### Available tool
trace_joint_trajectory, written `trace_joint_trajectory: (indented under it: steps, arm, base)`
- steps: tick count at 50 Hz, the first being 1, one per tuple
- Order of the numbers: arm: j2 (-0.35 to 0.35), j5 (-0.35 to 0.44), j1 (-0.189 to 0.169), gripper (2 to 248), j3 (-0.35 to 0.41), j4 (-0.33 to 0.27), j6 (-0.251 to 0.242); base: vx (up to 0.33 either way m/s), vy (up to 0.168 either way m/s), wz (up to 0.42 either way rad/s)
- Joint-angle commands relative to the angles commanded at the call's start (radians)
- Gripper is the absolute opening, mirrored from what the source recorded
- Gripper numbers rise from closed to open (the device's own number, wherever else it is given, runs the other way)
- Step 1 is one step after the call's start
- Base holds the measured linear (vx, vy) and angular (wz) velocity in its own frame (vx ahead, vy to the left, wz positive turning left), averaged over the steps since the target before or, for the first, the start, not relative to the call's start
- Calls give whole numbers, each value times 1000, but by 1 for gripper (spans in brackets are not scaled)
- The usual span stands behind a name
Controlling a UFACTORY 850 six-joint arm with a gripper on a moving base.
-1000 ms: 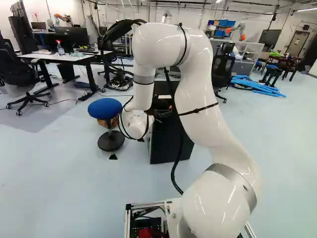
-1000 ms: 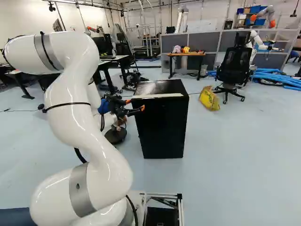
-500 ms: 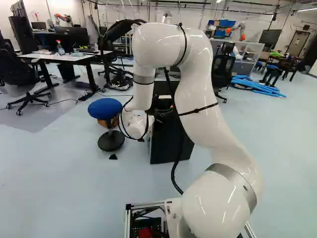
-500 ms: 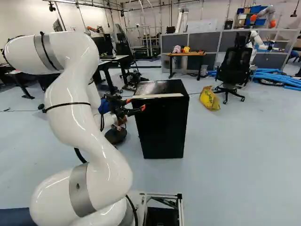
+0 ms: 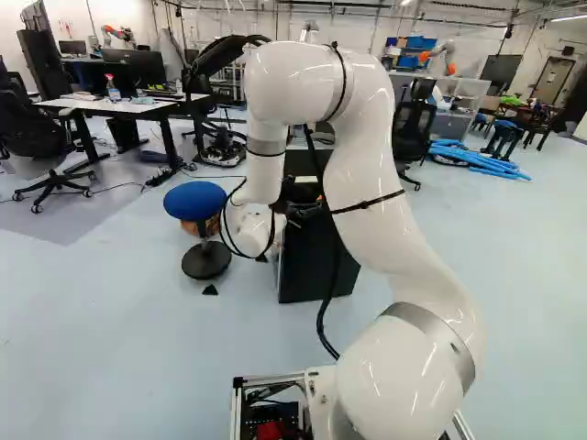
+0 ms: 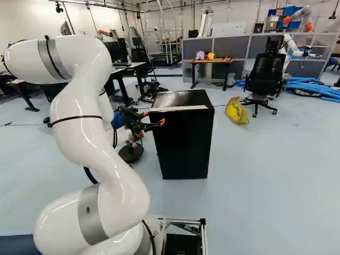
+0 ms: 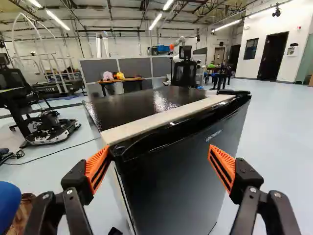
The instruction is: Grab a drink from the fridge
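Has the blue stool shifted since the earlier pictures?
No; in the left base view, the blue stool keeps its place relative to the white desk.

Ahead of the gripper (image 6: 153,118), a single word in small pale letters (image 7: 213,135) stands high on the front of the black fridge (image 7: 171,181), and farther off a yellow bag (image 6: 235,110) bears print (too small to read).

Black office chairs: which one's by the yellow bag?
The black mesh-backed office chair right of the boxy black fridge in the right base view. The crumpled yellow bag lies by its wheels; other chairs have none.
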Motion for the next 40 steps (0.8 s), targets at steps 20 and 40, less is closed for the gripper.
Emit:
trace_joint_trajectory:
  steps: [20,40]
  arm:
    - [9,0,7,247,17,21,0]
    - [28,0,26,247,51,41,0]
  base:
    - [0,-1,-2]
    - [0,0,0]
